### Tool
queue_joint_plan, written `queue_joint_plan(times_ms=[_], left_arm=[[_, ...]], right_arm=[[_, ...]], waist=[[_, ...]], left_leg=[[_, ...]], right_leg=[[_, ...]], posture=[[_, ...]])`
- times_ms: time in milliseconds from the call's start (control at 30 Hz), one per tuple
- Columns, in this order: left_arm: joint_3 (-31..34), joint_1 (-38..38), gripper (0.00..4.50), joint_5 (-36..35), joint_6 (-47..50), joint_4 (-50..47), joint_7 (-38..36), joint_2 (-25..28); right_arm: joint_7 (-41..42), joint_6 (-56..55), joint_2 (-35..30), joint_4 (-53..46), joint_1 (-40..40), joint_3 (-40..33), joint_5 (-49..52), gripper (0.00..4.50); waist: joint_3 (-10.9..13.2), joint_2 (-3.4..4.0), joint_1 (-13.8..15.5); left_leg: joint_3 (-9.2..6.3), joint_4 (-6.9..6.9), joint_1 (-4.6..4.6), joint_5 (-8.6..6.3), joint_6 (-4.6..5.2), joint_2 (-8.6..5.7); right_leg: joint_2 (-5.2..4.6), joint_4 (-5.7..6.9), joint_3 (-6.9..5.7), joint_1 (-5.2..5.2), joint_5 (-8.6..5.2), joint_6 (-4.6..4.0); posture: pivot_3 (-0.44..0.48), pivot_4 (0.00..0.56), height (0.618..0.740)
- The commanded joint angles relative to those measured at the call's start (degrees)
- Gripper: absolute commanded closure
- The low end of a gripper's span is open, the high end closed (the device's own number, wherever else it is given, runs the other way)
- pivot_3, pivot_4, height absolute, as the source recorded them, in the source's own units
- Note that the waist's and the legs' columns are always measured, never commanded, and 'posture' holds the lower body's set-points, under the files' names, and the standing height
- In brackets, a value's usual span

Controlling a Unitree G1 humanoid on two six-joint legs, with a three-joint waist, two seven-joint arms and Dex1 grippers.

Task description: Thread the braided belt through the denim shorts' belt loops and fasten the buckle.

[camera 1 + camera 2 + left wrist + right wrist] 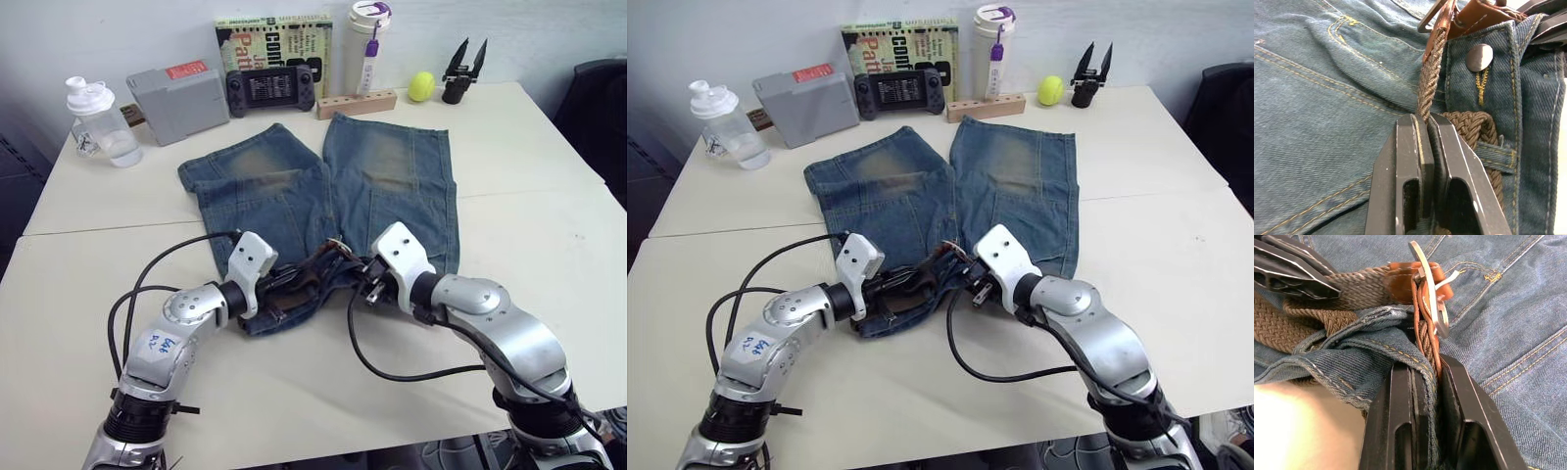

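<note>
Denim shorts [323,196] lie flat on the table [529,245], waistband toward the robot. Head views show both grippers meeting at the waistband, but the buckle is too small to read there. L wrist view: left gripper [1422,122] clenched on the braided belt [1430,73], beside the metal waist button [1479,57]. R wrist view: right gripper [1425,364] clamped on belt plus a denim fold, just below the buckle [1429,289]. 1 belt loop [1496,155] visible. Book [274,44] title is partly hidden — unreadable.
</note>
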Motion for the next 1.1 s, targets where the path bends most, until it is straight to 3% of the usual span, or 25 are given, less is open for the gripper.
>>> queue_joint_plan(times_ms=[33, 467, 700, 767, 833, 1000, 1033, 1100], left_arm=[[-1.77, -1.28, 4.50, 1.39, -1.17, -0.73, 0.11, -0.37], [-5.74, -4.29, 4.50, 3.08, -11.42, 4.40, -3.06, -6.06], [-5.76, -4.62, 4.50, 3.84, -13.81, 7.48, -4.16, -6.58], [-5.96, -4.22, 4.50, 4.10, -14.22, 7.59, -4.21, -6.68], [-6.14, -3.92, 4.50, 4.28, -14.39, 7.46, -4.17, -6.88], [-6.47, -3.78, 4.50, 4.90, -14.69, 7.80, -4.27, -7.42], [-6.53, -3.81, 4.50, 5.06, -14.76, 7.89, -4.27, -7.50], [-6.60, -3.83, 4.50, 5.21, -14.87, 7.98, -4.35, -7.56]], right_arm=[[1.49, -0.55, 0.34, -3.60, -0.71, 2.44, 1.92, 4.36], [9.54, -5.08, -8.00, -2.04, -0.74, 10.14, 0.83, 4.36], [12.67, -12.43, -12.17, -0.06, -0.34, 9.05, -1.35, 4.36], [12.91, -13.06, -11.97, -0.36, 0.37, 5.89, 0.10, 3.35], [14.47, -12.03, -12.20, -1.33, 0.78, 2.45, 3.15, 2.76], [21.18, -10.09, -15.39, -1.05, -1.33, -7.95, 12.38, 0.31], [22.18, -9.96, -15.87, -0.13, -2.66, -9.81, 14.09, 0.09], [22.77, -10.93, -16.29, 2.73, -5.97, -12.06, 15.09, 0.09]], waist=[[0.00, 0.00, 0.00], [-0.01, -0.02, -0.05], [-0.02, -0.04, 0.17], [-0.02, -0.05, 0.24], [-0.02, -0.06, 0.28], [-0.01, -0.07, 0.44], [-0.01, -0.07, 0.48], [-0.01, -0.07, 0.47]], left_leg=[[0.00, 0.00, 0.00, 0.00, 0.00, 0.00], [0.00, -0.01, 0.00, 0.00, 0.00, 0.00], [0.00, 0.04, -0.02, 0.00, 0.01, -0.01], [-0.01, 0.04, -0.03, 0.00, 0.01, -0.02], [-0.02, 0.04, -0.03, 0.00, 0.01, -0.02], [-0.03, 0.08, -0.03, 0.00, 0.02, -0.01], [-0.03, 0.09, -0.03, 0.00, 0.02, -0.02], [-0.03, 0.09, -0.03, 0.00, 0.03, -0.01]], right_leg=[[0.00, 0.01, 0.00, 0.00, 0.00, 0.00], [0.00, -0.01, -0.01, 0.00, 0.00, 0.00], [-0.03, -0.01, -0.02, -0.01, 0.00, 0.00], [-0.03, -0.01, -0.02, -0.01, 0.00, 0.00], [-0.03, -0.01, -0.03, -0.01, 0.00, 0.00], [-0.03, 0.03, -0.02, 0.00, 0.00, 0.01], [-0.04, 0.02, -0.01, -0.01, 0.00, 0.01], [-0.03, 0.02, -0.01, 0.00, 0.01, 0.01]], posture=[[0.000, 0.150, 0.720], [0.000, 0.150, 0.720], [0.000, 0.150, 0.720], [0.000, 0.150, 0.720], [0.000, 0.150, 0.720], [0.000, 0.150, 0.720], [0.000, 0.150, 0.720], [0.000, 0.150, 0.720]])
